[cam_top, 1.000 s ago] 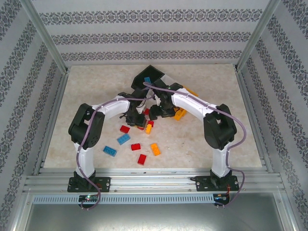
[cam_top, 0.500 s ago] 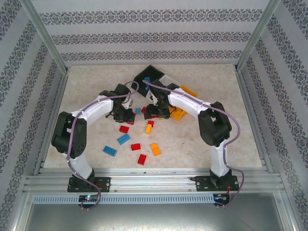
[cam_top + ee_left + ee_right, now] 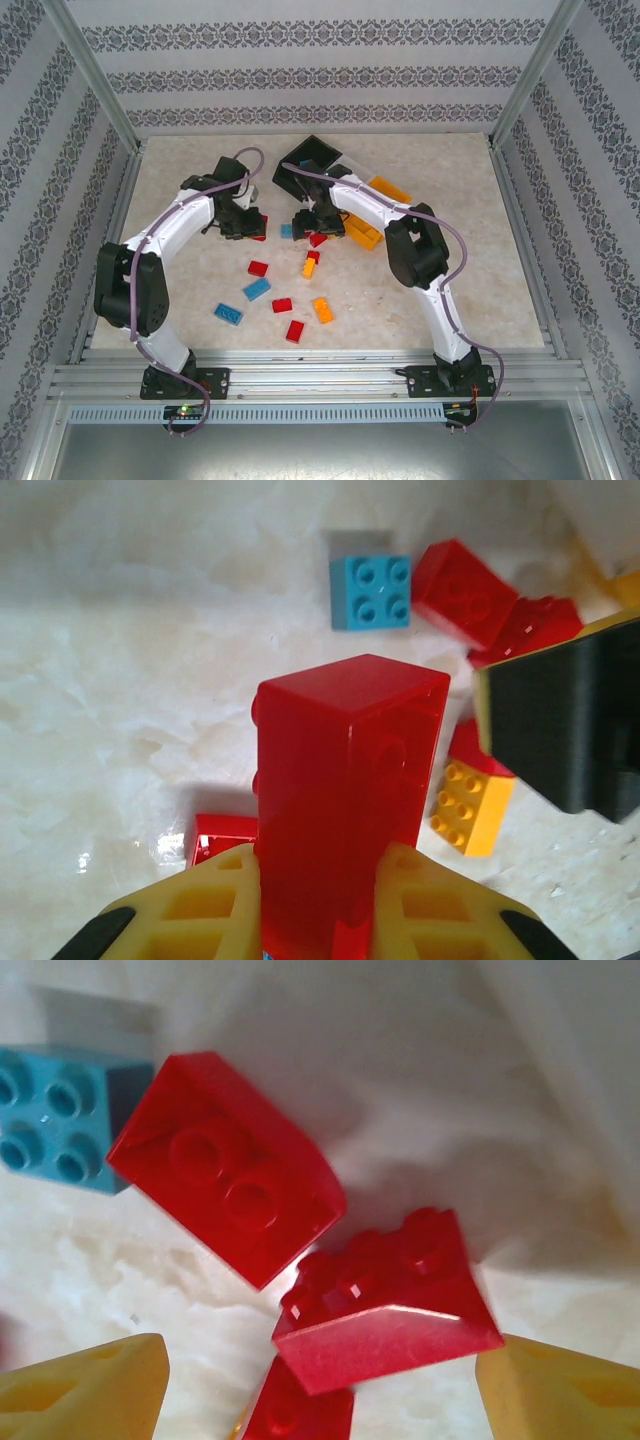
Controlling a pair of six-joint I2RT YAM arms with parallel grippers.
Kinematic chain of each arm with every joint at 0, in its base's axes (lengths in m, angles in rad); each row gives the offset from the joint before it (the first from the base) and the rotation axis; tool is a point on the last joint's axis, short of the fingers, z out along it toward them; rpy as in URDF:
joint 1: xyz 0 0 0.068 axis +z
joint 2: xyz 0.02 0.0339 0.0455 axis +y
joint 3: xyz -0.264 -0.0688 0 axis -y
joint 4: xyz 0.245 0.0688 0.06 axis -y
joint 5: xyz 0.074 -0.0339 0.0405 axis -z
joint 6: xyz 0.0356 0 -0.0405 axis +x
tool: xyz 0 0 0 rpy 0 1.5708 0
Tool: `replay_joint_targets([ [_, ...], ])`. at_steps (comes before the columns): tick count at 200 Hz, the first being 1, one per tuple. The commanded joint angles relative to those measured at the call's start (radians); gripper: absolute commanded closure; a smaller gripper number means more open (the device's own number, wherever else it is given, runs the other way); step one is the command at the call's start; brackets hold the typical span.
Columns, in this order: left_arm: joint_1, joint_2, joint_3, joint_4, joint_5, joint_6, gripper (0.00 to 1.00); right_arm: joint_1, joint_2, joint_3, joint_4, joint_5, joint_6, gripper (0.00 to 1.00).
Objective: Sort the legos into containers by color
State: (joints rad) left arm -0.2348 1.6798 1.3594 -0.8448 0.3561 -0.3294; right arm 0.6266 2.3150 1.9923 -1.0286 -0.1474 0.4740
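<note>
Legos: scattered on table before the bins; one red brick aloft.
Left gripper: clamped on red brick's lower end.
Right gripper: spread wide, empty, over two red bricks.
Long axis: runs straight out from the fingers.
Risk: short hold may let it pivot or slip; arms crowd together, may clash.

My left gripper is clamped on a red brick standing on end. Below it a blue square brick lies studs up just beside two tumbled red bricks and an orange brick. More red, blue and orange legos lie scattered nearer my bases, and behind them the containers sit joined in a slanted row, black end left, orange end right.
</note>
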Motion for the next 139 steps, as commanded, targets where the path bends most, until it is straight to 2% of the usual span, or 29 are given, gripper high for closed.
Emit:
replay_joint_targets([
  [1,0.021,-0.035,0.055,-0.038,0.016,-0.018,0.98,0.019,0.035,0.069,-0.098,0.098,-0.055,0.19],
  [32,0.026,-0.034,0.066,-0.038,0.015,-0.027,0.97,0.017,0.091,0.129,-0.128,0.129,-0.066,0.22],
  [55,0.027,-0.032,0.060,-0.038,0.018,-0.035,0.97,0.010,0.130,0.162,-0.126,0.114,-0.060,0.30],
  [83,0.029,-0.029,0.063,-0.036,0.017,-0.043,0.97,0.008,0.150,0.188,-0.128,0.096,-0.054,0.44],
  [139,0.028,-0.005,0.083,0.010,0.047,-0.080,0.97,-0.012,0.028,0.157,-0.124,0.102,-0.055,0.46],
])
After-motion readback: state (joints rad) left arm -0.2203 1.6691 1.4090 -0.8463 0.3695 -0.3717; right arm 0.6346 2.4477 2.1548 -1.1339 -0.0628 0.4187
